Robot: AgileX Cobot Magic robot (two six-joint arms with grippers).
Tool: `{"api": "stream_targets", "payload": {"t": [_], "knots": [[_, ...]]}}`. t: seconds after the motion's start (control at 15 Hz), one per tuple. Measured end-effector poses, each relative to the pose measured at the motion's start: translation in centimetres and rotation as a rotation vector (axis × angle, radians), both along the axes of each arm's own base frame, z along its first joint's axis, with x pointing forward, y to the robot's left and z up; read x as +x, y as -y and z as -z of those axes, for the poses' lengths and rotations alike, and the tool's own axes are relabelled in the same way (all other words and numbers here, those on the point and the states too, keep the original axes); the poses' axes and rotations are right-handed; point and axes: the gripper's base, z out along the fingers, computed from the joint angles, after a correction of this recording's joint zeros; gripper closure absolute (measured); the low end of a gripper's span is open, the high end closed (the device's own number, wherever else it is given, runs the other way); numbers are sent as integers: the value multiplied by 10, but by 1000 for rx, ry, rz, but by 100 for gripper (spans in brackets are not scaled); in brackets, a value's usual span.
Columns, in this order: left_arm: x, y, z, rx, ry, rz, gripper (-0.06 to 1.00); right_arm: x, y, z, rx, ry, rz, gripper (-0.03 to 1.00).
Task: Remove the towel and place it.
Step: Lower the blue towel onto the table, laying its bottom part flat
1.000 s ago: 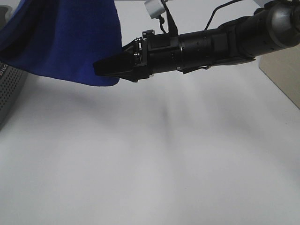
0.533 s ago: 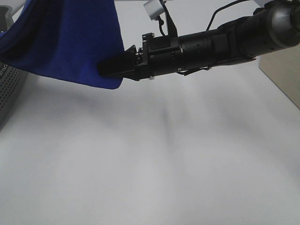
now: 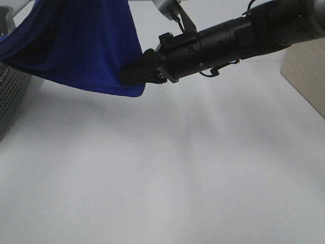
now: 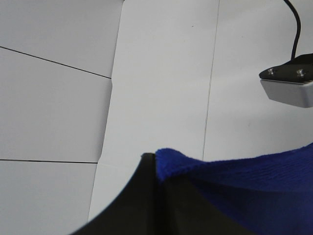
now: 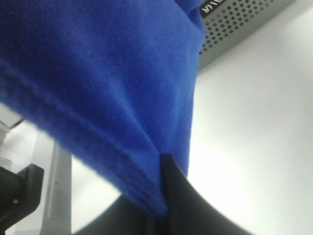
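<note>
The royal-blue towel [image 3: 86, 46] hangs in the air at the upper left of the exterior high view, above the white table [image 3: 162, 178]. My right gripper [image 3: 129, 76] reaches across from the right and is shut on the towel's lower right corner. In the right wrist view the towel [image 5: 98, 73] is pinched between the black fingers of the right gripper [image 5: 164, 196]. In the left wrist view my left gripper [image 4: 154, 164] is shut on an upper edge of the towel [image 4: 254, 181]. The left arm is out of the exterior high view. The white tag does not show.
A grey perforated box [image 3: 10, 96] stands at the left edge under the towel, also in the right wrist view [image 5: 239, 24]. A beige board [image 3: 307, 71] lies at the right edge. A white camera housing [image 4: 288, 85] hangs near the left gripper.
My right gripper has moved to the right with the towel's corner in it, and the arm now slopes up more steeply. The towel's lower edge has shifted right with it.
</note>
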Motion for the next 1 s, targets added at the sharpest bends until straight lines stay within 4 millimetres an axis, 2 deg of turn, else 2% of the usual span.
{"api": "stream_targets", "payload": {"t": [0.2, 0.47, 0.67, 0.87, 0.93, 1.0], "knots": [[10, 7, 2, -52, 33, -13, 94, -7, 17, -40, -174, 79, 125, 95], [15, 10, -7, -124, 138, -20, 94, -16, 45, -99, -351, 296, 302, 95], [22, 5, -14, -171, 207, -35, 94, -8, 58, -144, -464, 459, 400, 95], [34, -4, -18, -260, 245, -78, 94, 0, 68, -176, -532, 561, 503, 95], [42, -8, -18, -309, 256, -97, 94, 3, 72, -188, -557, 612, 541, 95], [56, -13, -17, -404, 281, -122, 94, 8, 78, -213, -577, 705, 620, 95]]}}
